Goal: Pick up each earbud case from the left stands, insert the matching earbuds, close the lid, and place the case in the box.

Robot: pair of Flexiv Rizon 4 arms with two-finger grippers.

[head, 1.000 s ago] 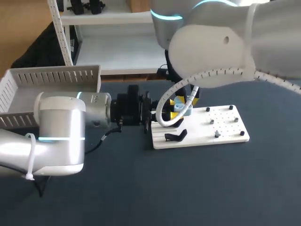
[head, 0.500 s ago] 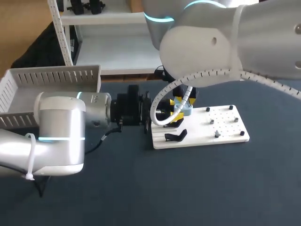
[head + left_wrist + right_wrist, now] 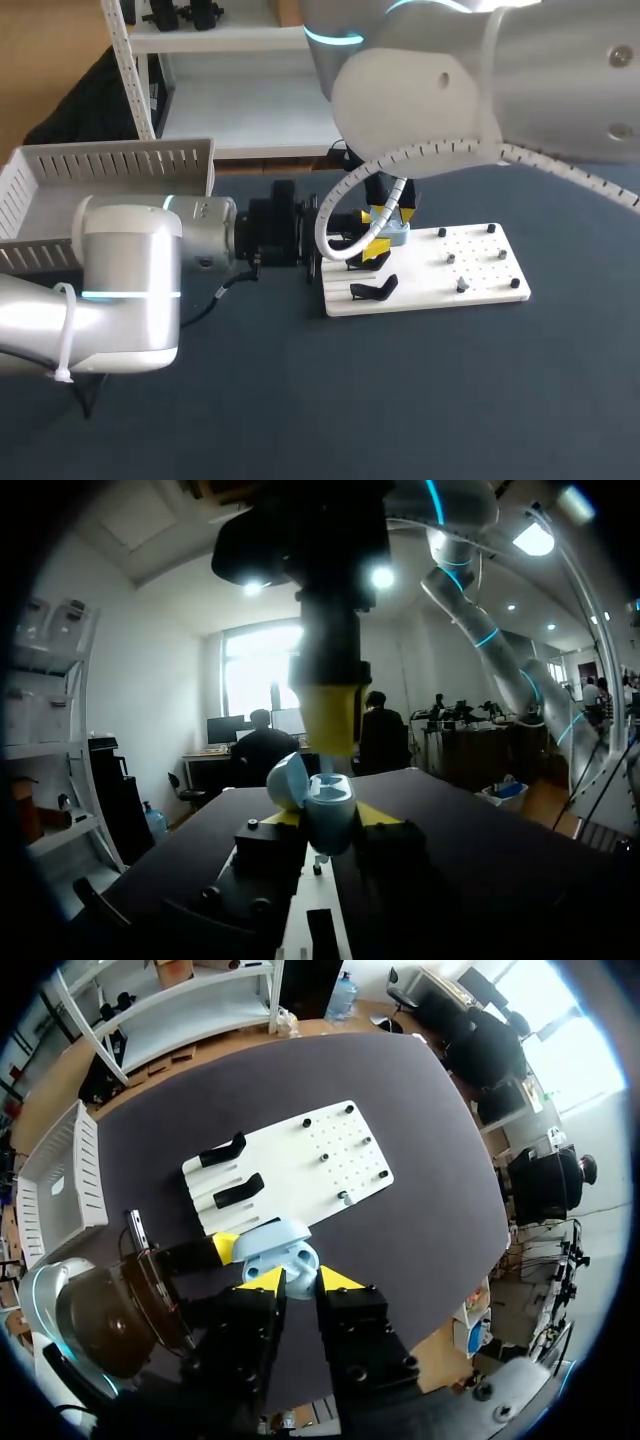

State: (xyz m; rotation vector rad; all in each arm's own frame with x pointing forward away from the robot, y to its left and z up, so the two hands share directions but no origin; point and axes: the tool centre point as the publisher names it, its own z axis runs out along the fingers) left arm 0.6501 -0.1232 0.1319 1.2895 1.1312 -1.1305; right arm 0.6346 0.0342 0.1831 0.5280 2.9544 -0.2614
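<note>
My left gripper (image 3: 372, 243) reaches in sideways over the white board's (image 3: 480, 262) left end, shut on a light blue earbud case (image 3: 330, 808). The case's lid (image 3: 287, 780) stands open. My right gripper (image 3: 300, 1278) hangs straight above the case (image 3: 272, 1243) and pinches a small pale blue earbud (image 3: 328, 768) just over the case's opening. In the left wrist view one yellow finger (image 3: 328, 715) of the right gripper stands directly above the case. Two black stands (image 3: 222, 1150) (image 3: 240, 1190) sit on the board's left part.
The white slatted box (image 3: 110, 160) stands at the table's back left, behind my left arm. Small pegs and grey pieces (image 3: 461, 285) dot the board's right half. Dark table surface lies in front of the board.
My right arm has shifted left and brought its gripper slightly lower over the case. The left arm and the case have stayed put.
</note>
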